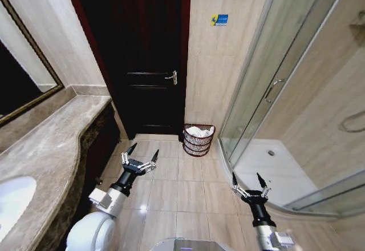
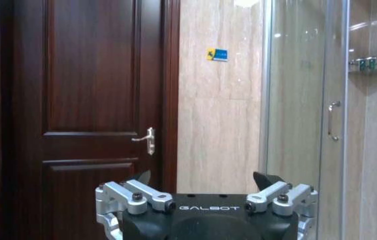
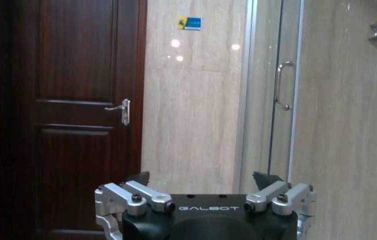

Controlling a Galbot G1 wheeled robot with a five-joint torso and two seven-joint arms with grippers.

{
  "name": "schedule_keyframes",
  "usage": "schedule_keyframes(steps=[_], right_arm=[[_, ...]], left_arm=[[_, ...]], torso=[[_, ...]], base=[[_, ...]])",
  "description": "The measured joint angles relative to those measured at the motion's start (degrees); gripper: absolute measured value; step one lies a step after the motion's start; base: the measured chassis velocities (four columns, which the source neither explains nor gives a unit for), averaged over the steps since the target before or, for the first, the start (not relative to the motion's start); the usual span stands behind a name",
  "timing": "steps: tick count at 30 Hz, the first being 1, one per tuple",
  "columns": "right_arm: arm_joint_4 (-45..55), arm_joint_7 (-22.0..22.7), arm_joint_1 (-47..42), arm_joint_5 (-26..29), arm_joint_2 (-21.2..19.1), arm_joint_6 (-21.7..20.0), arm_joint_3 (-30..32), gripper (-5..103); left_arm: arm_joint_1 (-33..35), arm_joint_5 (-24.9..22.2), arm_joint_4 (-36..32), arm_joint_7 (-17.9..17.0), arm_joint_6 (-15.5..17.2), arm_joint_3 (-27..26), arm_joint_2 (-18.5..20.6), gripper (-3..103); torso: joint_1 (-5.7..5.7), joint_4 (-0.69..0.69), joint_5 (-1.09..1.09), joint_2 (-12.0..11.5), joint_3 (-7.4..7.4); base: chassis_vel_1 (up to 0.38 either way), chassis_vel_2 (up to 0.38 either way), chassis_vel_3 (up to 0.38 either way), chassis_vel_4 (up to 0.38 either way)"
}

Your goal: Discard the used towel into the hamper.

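Note:
The hamper (image 1: 198,140), a small round dark reddish-brown wire basket, stands on the tiled floor against the far wall, between the dark door and the shower. A white towel (image 1: 201,131) lies bunched inside it, showing above the rim. My left gripper (image 1: 143,156) hangs open over the floor, to the left of the hamper and nearer me, with nothing between its fingers. My right gripper (image 1: 247,179) is open too, empty, low on the right beside the shower's curved edge. Both wrist views show open fingertips (image 2: 143,176) (image 3: 141,177) pointing toward the door wall.
A dark wooden door (image 1: 142,57) with a metal handle (image 1: 171,77) is shut ahead. A marble vanity counter (image 1: 51,142) with a sink (image 1: 11,202) runs along the left. A glass shower enclosure (image 1: 285,91) with a white tray fills the right. Beige floor tiles (image 1: 182,188) lie between.

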Motion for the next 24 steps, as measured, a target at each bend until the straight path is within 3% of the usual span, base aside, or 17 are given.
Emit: schedule_keyframes(steps=[8, 24], right_arm=[[0.0, 0.0, 0.0, 0.0, 0.0, 0.0, 0.0, 100], [0.0, 0.0, 0.0, 0.0, 0.0, 0.0, 0.0, 100]], left_arm=[[0.0, 0.0, 0.0, 0.0, 0.0, 0.0, 0.0, 100], [0.0, 0.0, 0.0, 0.0, 0.0, 0.0, 0.0, 100]], torso=[[-0.08, -0.01, 0.0, 0.0, -0.03], [0.0, 0.0, 0.01, 0.0, 0.0]], base=[[0.172, -0.185, -0.161, 0.172], [0.023, 0.013, -0.017, -0.015]])
